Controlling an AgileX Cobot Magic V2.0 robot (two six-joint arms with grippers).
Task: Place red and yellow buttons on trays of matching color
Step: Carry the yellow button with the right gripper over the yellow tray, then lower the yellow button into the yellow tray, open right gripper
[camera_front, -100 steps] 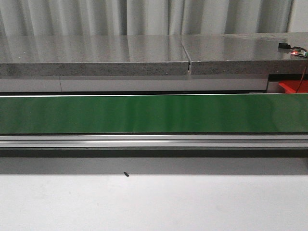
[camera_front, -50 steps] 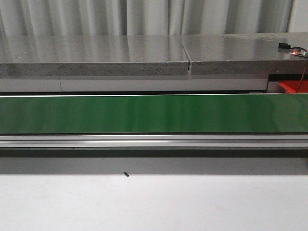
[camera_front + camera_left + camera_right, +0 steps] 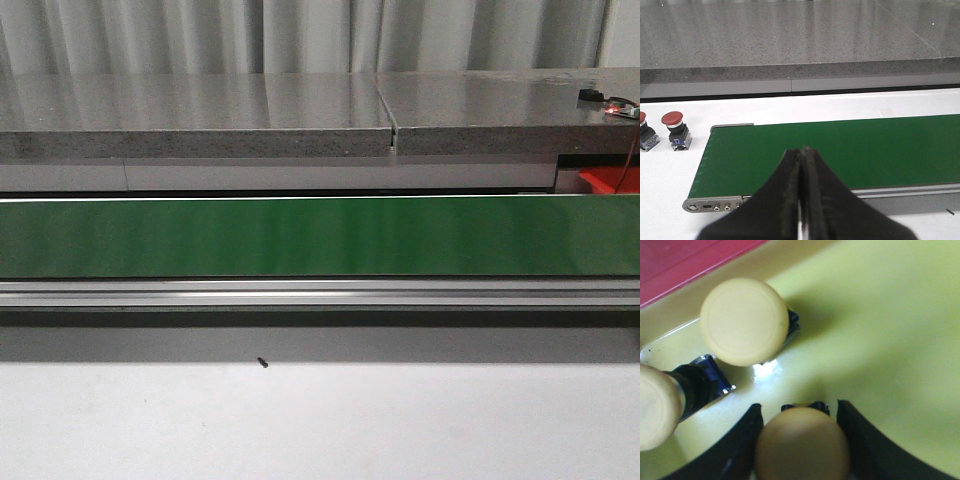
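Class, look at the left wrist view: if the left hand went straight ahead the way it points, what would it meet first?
Most likely the green conveyor belt, which lies directly beyond the shut left hand. Depth is unclear; the red buttons sit off to one side.

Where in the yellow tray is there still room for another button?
The yellow tray is bare on the side away from the red tray. It is crowded near that edge: two yellow buttons sit there, and a third sits between the right end effector's fingers.
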